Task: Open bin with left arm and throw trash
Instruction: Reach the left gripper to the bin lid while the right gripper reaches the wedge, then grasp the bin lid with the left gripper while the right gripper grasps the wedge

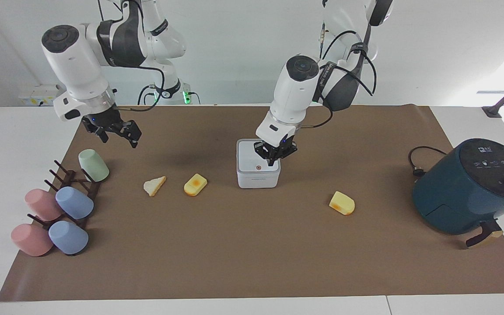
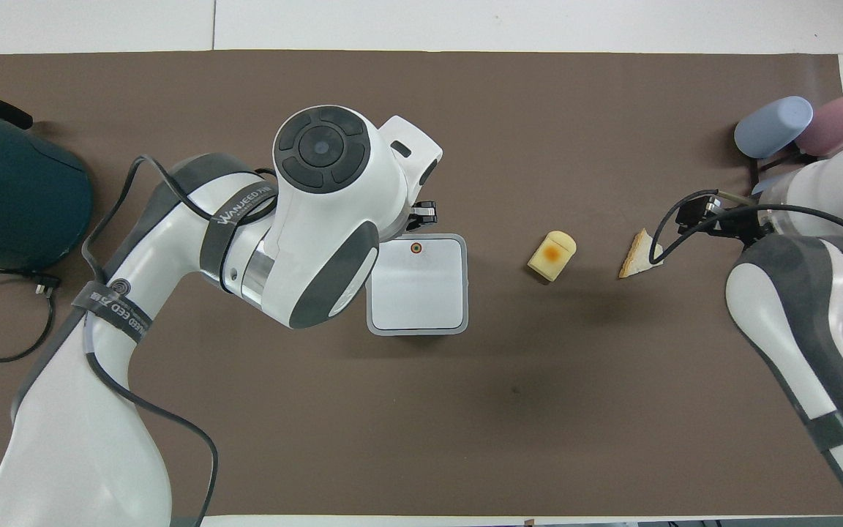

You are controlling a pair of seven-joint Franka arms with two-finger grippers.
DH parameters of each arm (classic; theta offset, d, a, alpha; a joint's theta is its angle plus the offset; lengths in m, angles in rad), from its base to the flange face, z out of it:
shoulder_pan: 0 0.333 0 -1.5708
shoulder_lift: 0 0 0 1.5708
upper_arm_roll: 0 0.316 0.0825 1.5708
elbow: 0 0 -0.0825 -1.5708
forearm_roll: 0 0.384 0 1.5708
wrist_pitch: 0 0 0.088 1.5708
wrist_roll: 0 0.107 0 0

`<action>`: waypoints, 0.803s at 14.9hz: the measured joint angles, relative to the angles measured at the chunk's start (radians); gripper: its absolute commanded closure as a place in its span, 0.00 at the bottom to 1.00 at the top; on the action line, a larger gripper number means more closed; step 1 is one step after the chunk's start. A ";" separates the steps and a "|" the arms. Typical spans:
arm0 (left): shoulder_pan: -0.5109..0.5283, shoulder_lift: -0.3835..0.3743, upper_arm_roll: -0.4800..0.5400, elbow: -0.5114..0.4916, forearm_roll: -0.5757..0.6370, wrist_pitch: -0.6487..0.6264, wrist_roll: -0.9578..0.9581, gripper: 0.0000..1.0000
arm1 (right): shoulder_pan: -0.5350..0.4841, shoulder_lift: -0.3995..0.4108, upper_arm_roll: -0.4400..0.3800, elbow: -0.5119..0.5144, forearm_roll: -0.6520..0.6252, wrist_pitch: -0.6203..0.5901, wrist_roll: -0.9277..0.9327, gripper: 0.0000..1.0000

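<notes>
We see the bin [image 1: 258, 164] at the middle of the brown mat [image 1: 252, 262], its flat lid [image 2: 417, 285] down and the small orange button [image 1: 258, 167] showing on the lid's edge farthest from the robots. The left gripper [image 1: 272, 161] hangs low over the lid corner that lies at about two o'clock from the button in the facing view, fingertips pointing down and seemingly close together, though we cannot tell whether they are fully pressed shut or touching the lid. Three bits of trash lie on the mat, all outside the bin: the slab [image 1: 195, 184] with an orange spot sits near the bin toward the right arm's end, at about eight o'clock from it in the facing view; the bread wedge [image 1: 155, 186] lies just past the slab at nine o'clock from it; the orange-rimmed wedge [image 1: 342, 203] lies toward the left arm's end, at about four o'clock from the bin. The right gripper [image 1: 117, 135] hovers over the mat near the bread wedge, fingers spread and holding nothing. The teal fryer [image 1: 470, 186] stands at the left arm's end of the table.
</notes>
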 measured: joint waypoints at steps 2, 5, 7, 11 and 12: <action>-0.011 0.009 0.000 -0.021 0.002 0.038 0.000 1.00 | 0.012 0.034 0.001 -0.052 0.000 0.100 0.101 0.00; -0.021 0.012 0.000 -0.033 0.002 0.052 0.000 1.00 | 0.097 0.058 0.003 -0.081 0.001 0.160 0.261 0.00; -0.025 0.012 0.000 -0.035 0.002 0.052 0.000 1.00 | 0.120 0.077 0.004 -0.087 0.001 0.175 0.308 0.00; -0.040 0.012 -0.001 -0.040 0.002 0.050 0.000 1.00 | 0.108 0.132 -0.003 -0.090 0.001 0.188 0.352 0.00; -0.041 0.012 -0.001 -0.043 0.002 0.050 0.000 1.00 | 0.102 0.145 -0.003 -0.090 0.001 0.192 0.356 0.00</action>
